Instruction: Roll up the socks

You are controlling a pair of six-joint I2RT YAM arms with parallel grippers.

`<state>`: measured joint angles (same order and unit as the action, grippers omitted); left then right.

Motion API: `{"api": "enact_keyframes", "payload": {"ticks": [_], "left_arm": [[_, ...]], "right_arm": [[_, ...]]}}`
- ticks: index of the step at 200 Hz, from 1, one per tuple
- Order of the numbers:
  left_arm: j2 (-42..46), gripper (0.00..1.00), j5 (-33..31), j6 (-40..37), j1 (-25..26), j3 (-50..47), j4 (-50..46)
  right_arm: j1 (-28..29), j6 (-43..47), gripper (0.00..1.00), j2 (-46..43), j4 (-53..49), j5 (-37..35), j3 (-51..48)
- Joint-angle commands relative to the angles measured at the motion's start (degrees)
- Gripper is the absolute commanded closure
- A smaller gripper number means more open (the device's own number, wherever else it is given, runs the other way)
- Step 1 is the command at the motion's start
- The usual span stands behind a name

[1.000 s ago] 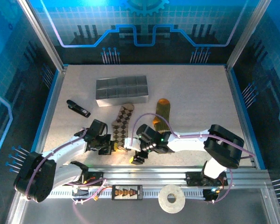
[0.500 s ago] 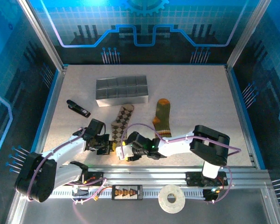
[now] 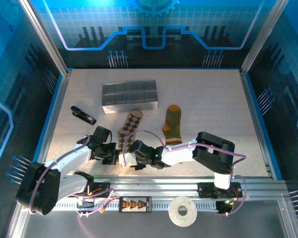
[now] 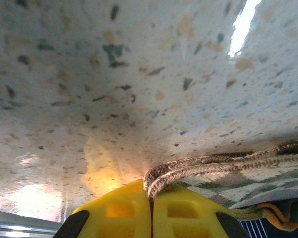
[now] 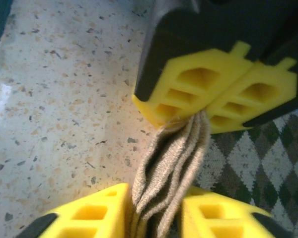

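now you see the left pincer (image 4: 150, 197) clamped tight on the cuff edge of the argyle sock (image 3: 131, 123), toward the near side of the table (image 3: 203, 99). your right pincer (image 5: 156, 210) stands narrow, its pads pressing that same bunched cuff from both sides. the green sock (image 3: 173, 124) lies flat to its right, apart.

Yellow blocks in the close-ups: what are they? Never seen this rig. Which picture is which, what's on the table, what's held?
They are the finger pads of two robot arms. The overhead picture looks down from behind the arms; each close-up comes from a camera on one wrist. On the table lie an argyle sock, a green sock, a grey tray and a small black object. The left gripper is shut on the argyle sock's edge; the right gripper pinches that edge beside it.
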<state>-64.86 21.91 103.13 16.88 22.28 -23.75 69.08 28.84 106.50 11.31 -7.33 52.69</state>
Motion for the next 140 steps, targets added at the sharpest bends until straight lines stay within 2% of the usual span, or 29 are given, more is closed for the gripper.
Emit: {"api": "enact_keyframes", "payload": {"ticks": [1,17,40,60,93,111,140], "left_arm": [[0.14,0.96,-0.37,-1.26,-0.89,-0.13,-4.99],[1.15,0.89,-0.22,-1.66,-1.73,-0.48,-5.14],[3.69,0.77,-0.20,-3.26,-3.64,-0.49,-6.47],[5.88,0.65,-0.12,-4.83,-5.21,-0.16,-8.59],[9.39,0.48,-1.23,-7.98,-6.25,1.44,-12.35],[10.20,0.46,-1.26,-10.44,-6.25,3.01,-13.86],[10.21,0.48,-0.79,-15.31,-6.16,6.25,-16.98]], "right_arm": [[-0.14,-3.92,0.79,1.40,-2.02,0.10,2.80],[-1.07,-6.90,0.87,1.19,-4.12,1.99,4.24],[-3.73,-13.03,0.96,0.82,-8.13,8.78,5.88],[-6.02,-17.58,1.00,1.80,-11.86,15.67,7.73],[-9.13,-24.17,1.00,5.34,-16.10,24.38,10.77],[-11.14,-28.08,1.00,7.20,-17.67,28.37,12.60],[-13.62,-32.87,1.00,10.14,-20.65,32.20,15.93]]}}
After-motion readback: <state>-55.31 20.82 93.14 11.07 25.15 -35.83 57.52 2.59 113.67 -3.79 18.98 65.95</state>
